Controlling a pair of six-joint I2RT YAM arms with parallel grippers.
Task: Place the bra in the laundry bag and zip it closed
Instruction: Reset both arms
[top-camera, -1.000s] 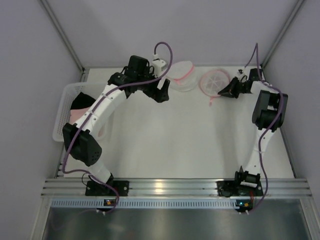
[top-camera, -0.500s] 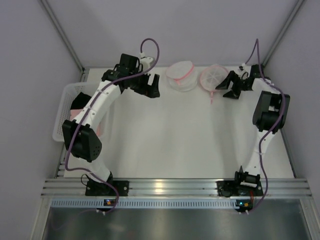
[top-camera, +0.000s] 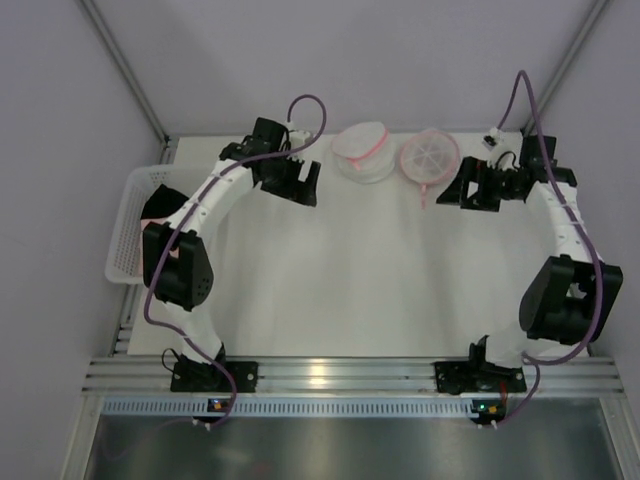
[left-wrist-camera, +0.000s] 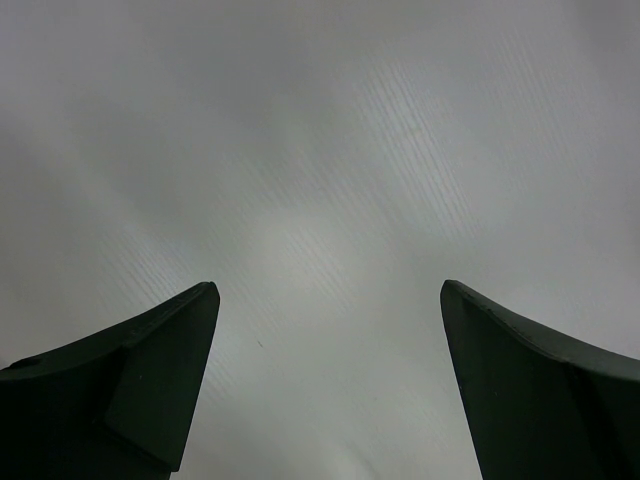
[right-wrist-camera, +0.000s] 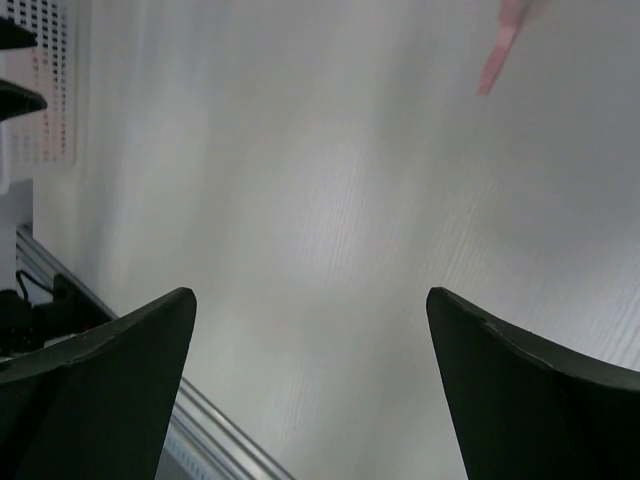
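Note:
Two round laundry bags lie at the back of the table: a white domed one with pink trim (top-camera: 362, 152) and a pink-rimmed mesh one (top-camera: 430, 158). A pink strap of the mesh bag (right-wrist-camera: 497, 55) shows at the top of the right wrist view. My left gripper (top-camera: 305, 185) (left-wrist-camera: 330, 300) is open over bare table, left of the bags. My right gripper (top-camera: 455, 187) (right-wrist-camera: 310, 300) is open and holds nothing, just right of the mesh bag. Dark and pink fabric (top-camera: 158, 208) lies in the basket at the left; I cannot tell if it is the bra.
A white slotted basket (top-camera: 125, 215) (right-wrist-camera: 40, 100) stands at the table's left edge. Grey walls close in the back and both sides. The metal rail (top-camera: 320, 375) with both arm bases runs along the near edge.
My right gripper has opened and drawn back to the right of the mesh bag, its arm swinging outward. My left gripper has moved left, away from the white bag.

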